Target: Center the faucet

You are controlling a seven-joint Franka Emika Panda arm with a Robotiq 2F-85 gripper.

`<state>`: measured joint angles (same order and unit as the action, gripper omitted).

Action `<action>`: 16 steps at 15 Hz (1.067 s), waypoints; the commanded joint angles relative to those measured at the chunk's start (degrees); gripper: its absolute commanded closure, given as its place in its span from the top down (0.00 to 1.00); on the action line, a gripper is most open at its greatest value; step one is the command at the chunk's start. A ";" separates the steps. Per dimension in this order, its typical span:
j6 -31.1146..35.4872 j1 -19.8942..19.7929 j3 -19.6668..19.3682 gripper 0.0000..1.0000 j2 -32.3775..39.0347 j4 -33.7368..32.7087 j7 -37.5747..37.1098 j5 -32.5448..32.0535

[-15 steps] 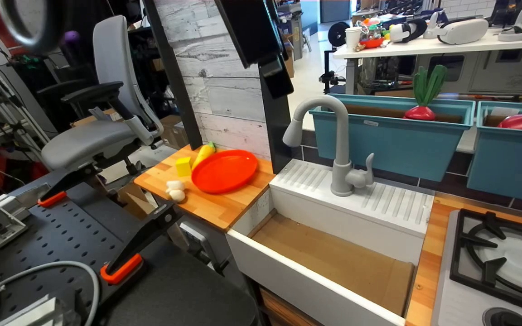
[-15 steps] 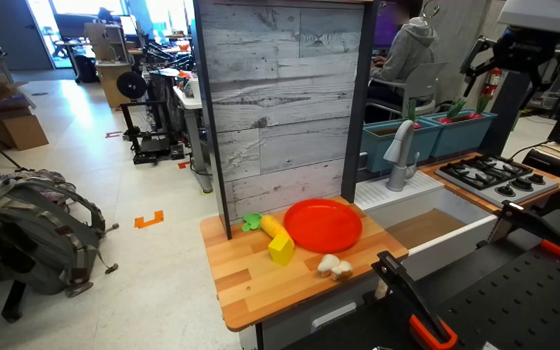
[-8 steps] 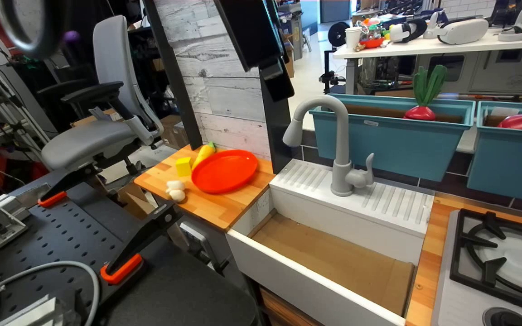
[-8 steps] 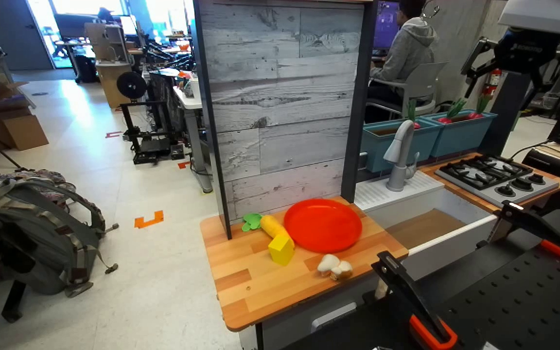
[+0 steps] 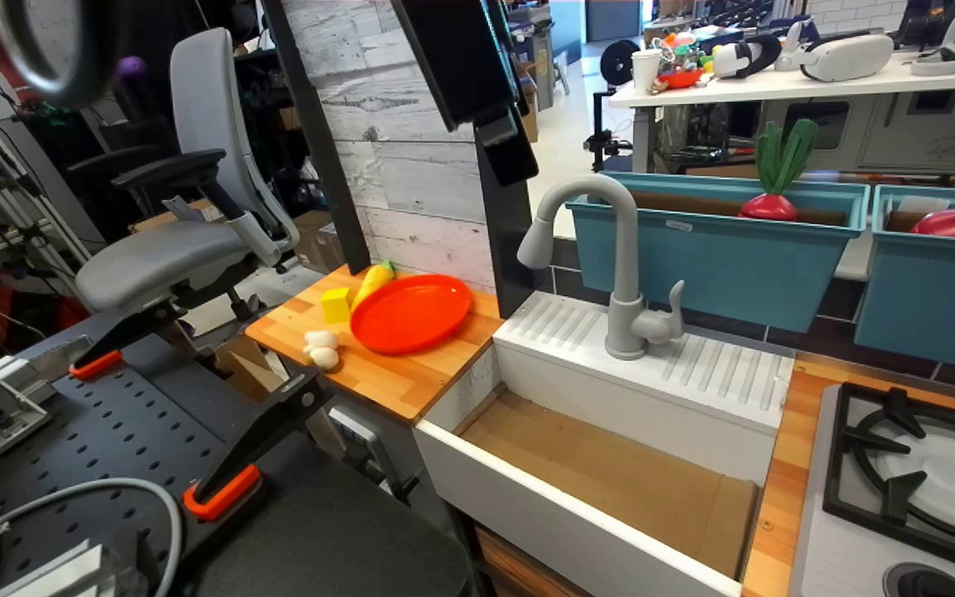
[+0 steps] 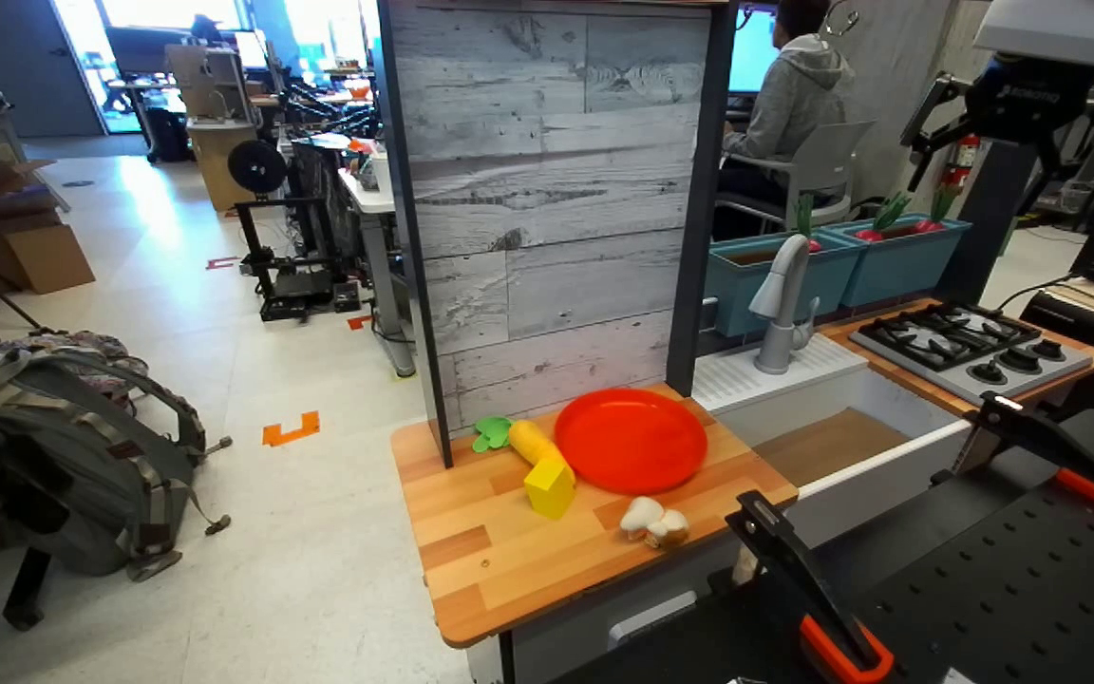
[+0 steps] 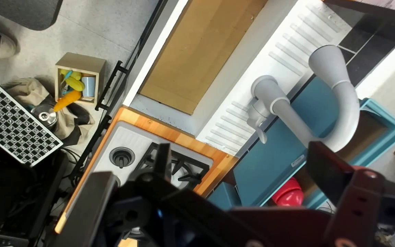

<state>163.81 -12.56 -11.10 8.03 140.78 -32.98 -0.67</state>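
The matte grey gooseneck faucet (image 5: 627,249) stands upright on the white ridged ledge behind the sink (image 5: 544,531). Its spout curves along the ledge toward the side with the red plate. Its small lever knob (image 5: 664,323) sits at the base on the opposite side. The faucet also shows in an exterior view (image 6: 777,342) and in the wrist view (image 7: 293,120). My gripper (image 6: 972,190) is open and empty, high above the stove side, apart from the faucet. In the wrist view, the jaws (image 7: 240,147) are wide apart with nothing between them. One finger overlaps the faucet's arch there.
Teal planters (image 5: 710,265) with red radishes stand right behind the faucet. A stove (image 6: 974,347) adjoins the sink. A grey wood panel (image 6: 556,190) rises beside it. A red plate (image 6: 631,437), yellow toys and mushrooms lie on the counter. Black clamps (image 6: 803,579) stand at the front.
The gripper shifts very slightly between one second and half a second ago, then stays still. The faucet has not moved. A seated person in the background shifts.
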 commanded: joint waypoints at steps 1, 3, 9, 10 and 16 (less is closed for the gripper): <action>0.06 1.83 -1.76 1.00 0.13 -0.06 0.89 1.04; 1.11 2.22 -1.45 1.00 1.70 -0.60 0.19 2.24; 1.12 5.66 -0.16 1.00 7.30 -3.83 -3.02 6.91; 1.07 6.34 0.14 1.00 8.62 -5.12 -3.58 8.12; 0.12 9.84 0.54 1.00 16.47 -14.59 -7.21 11.78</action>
<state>163.83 -4.12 -10.27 19.86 131.85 -38.74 8.88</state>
